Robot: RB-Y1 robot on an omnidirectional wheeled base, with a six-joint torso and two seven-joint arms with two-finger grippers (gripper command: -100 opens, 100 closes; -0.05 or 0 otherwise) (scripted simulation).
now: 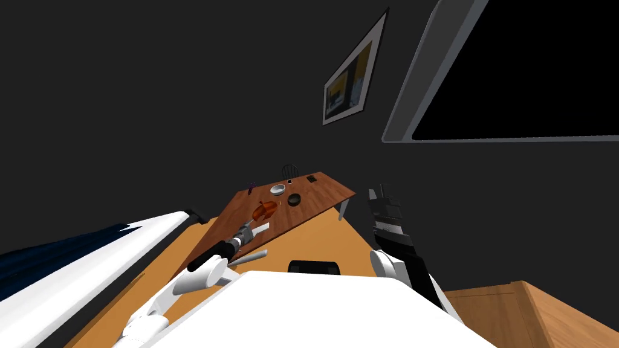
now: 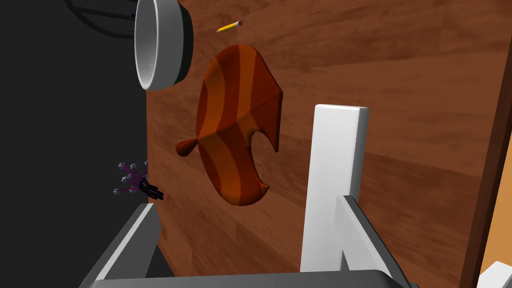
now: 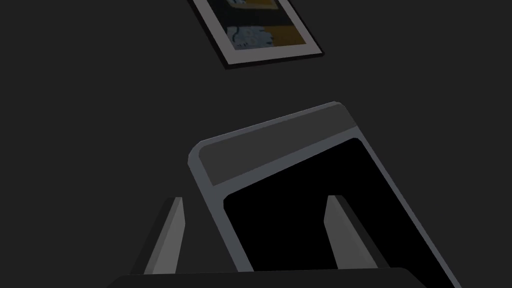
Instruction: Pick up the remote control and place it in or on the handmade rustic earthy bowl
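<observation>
A long, flat white remote control (image 2: 332,185) lies on the brown wooden table (image 2: 400,75). My left gripper (image 2: 245,205) hangs over the table's near end, open. The remote's near end lies just inside one finger (image 2: 362,240), and the other finger (image 2: 135,240) stands far from it. Past the remote sits an orange-and-brown striped object (image 2: 237,125) with a stub and pointed tips. In the head view the left gripper (image 1: 249,228) sits at the remote (image 1: 261,228), just short of the striped object (image 1: 265,211). My right gripper (image 1: 379,193) is raised to the right of the table, open and empty (image 3: 257,235).
A white bowl (image 2: 160,42) and a pencil (image 2: 229,26) lie beyond the striped object. A small purple spiky thing (image 2: 135,180) sits at the table's edge. A dark bowl (image 1: 294,200) and two small black flat things (image 1: 312,179) lie further along. A chair (image 1: 289,171) stands at the far end.
</observation>
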